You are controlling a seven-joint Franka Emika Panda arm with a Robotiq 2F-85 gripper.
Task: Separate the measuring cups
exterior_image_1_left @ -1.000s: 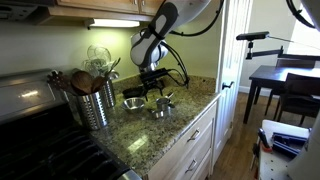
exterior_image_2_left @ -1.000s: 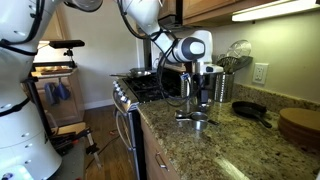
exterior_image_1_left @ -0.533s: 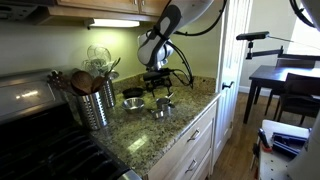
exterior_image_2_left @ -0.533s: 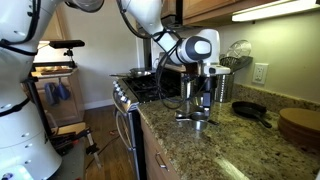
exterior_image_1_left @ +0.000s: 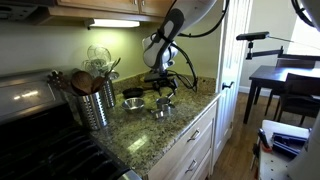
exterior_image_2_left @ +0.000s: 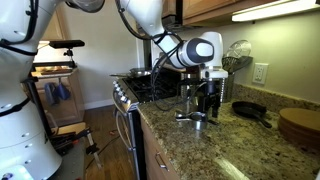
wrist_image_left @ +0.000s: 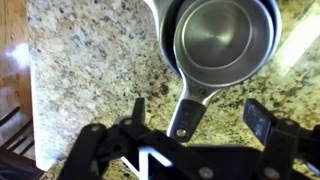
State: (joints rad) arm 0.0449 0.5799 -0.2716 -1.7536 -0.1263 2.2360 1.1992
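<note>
The measuring cups (wrist_image_left: 222, 40) are shiny silver metal cups nested one inside another on the granite counter, filling the top of the wrist view. Their flat handle (wrist_image_left: 190, 108) points down between my fingers. My gripper (wrist_image_left: 198, 116) is open and empty, with a finger on each side of the handle and not touching it. In both exterior views the gripper (exterior_image_1_left: 163, 89) (exterior_image_2_left: 208, 103) hangs just above the cups (exterior_image_1_left: 159, 109) (exterior_image_2_left: 196, 119) near the counter's front edge. Another small metal cup (exterior_image_1_left: 133, 101) sits apart, to the left.
A tall ribbed steel canister (exterior_image_1_left: 96, 103) of wooden spoons stands by the stove (exterior_image_1_left: 40, 150). A black pan (exterior_image_2_left: 250, 110) and a round wooden board (exterior_image_2_left: 300, 124) lie further along the counter. The counter's edge (wrist_image_left: 35, 90) is close.
The gripper has moved sideways along the counter and slightly down, ending over the nested cups. It stays open. The cups have not moved.
</note>
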